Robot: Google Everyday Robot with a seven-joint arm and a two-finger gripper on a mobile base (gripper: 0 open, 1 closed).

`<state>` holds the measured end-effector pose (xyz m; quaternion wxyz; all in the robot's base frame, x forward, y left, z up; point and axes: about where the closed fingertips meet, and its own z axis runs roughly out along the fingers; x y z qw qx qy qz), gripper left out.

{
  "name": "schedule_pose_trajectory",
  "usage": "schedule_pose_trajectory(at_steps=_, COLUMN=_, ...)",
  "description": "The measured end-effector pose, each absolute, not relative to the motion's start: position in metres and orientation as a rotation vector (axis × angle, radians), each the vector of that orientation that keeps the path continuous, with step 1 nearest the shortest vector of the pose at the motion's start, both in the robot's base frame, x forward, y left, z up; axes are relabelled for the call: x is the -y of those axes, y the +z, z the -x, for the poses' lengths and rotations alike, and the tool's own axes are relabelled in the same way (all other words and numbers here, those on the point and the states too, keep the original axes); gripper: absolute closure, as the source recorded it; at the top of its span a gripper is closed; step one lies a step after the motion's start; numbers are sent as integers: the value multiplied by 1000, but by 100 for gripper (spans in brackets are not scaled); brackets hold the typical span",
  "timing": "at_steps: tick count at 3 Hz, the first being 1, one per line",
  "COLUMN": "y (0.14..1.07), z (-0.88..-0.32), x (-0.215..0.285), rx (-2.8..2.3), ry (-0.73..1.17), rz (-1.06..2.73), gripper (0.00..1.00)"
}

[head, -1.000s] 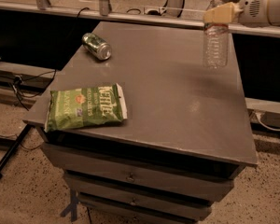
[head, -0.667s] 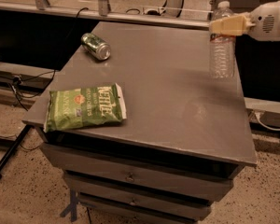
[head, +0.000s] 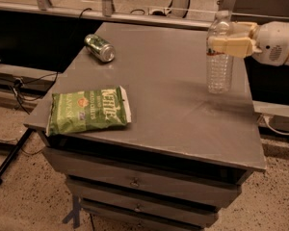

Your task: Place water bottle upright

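The water bottle (head: 219, 73) is a clear ribbed plastic bottle. It is held upright at the right side of the grey table (head: 168, 109), and its base is still above the top. My gripper (head: 227, 38) reaches in from the right edge of the camera view. Its cream fingers are closed around the bottle's upper part, just under the neck, and cover the label band there.
A green metal can (head: 100, 47) lies on its side at the table's far left. A green chips bag (head: 89, 109) lies flat at the front left corner. Drawers (head: 135, 182) sit under the top. The table's right edge is close to the bottle.
The gripper has carried the bottle downward and a little toward the front; the bottle's base now sits lower, but still above the table top. The can and chips bag have not moved.
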<state>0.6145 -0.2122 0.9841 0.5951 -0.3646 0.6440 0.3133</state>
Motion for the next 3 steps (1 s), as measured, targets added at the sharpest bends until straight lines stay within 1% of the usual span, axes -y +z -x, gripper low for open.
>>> schedule_pose_trajectory(at_steps=1, y=991, z=-599, x=189, rx=-1277, ry=728, rz=971, gripper=100)
schedule_pose_trajectory(at_steps=2, y=987, z=-588, x=182, rx=-1102, ry=675, rz=1047, gripper=100)
schedule_pose_trajectory(at_steps=3, y=975, z=-583, x=185, rx=-977, ry=590, rz=1074, gripper=100)
